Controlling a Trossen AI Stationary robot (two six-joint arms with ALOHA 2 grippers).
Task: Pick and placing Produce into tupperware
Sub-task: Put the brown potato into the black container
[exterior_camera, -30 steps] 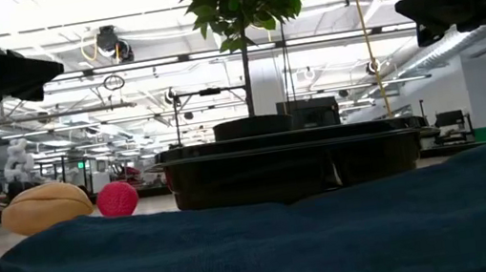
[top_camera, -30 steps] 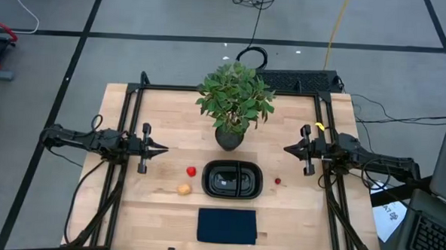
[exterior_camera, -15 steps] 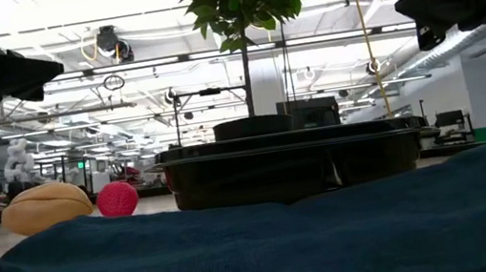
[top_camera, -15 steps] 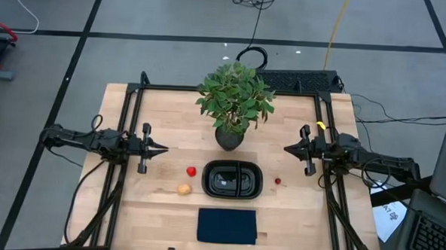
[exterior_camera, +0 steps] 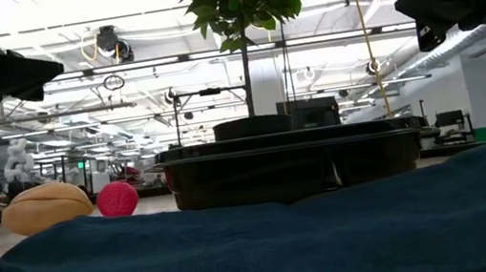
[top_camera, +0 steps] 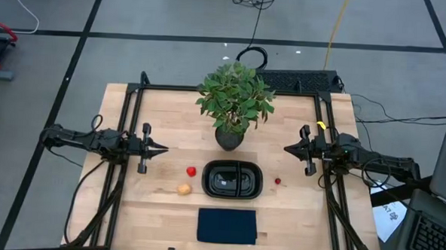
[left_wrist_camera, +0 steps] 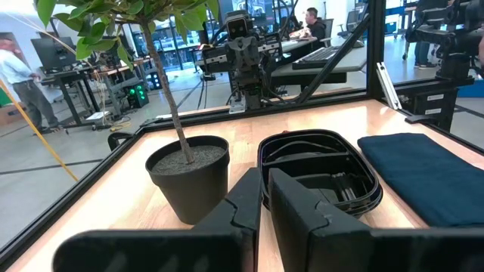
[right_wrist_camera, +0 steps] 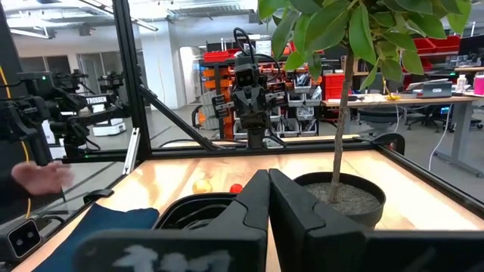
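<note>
The black two-compartment tupperware (top_camera: 233, 179) rests flat on the table's middle. A red strawberry-like piece (top_camera: 191, 171) and a yellow-orange piece (top_camera: 183, 189) lie on the wood left of it; both also show in the low view, red (exterior_camera: 117, 199) and yellow (exterior_camera: 45, 207). The small dark red berry (top_camera: 278, 181) lies right of it. My left gripper (top_camera: 165, 147) hovers shut above the table's left side, fingers pointing right. My right gripper (top_camera: 287, 150) hovers shut over the right side, pointing left. Neither is near any produce.
A potted leafy plant (top_camera: 234, 103) stands just behind the tupperware, between the two grippers. A dark blue cloth (top_camera: 227, 225) lies flat near the table's near edge. Black frame rails (top_camera: 125, 128) run along the table's sides. People show in the room beyond.
</note>
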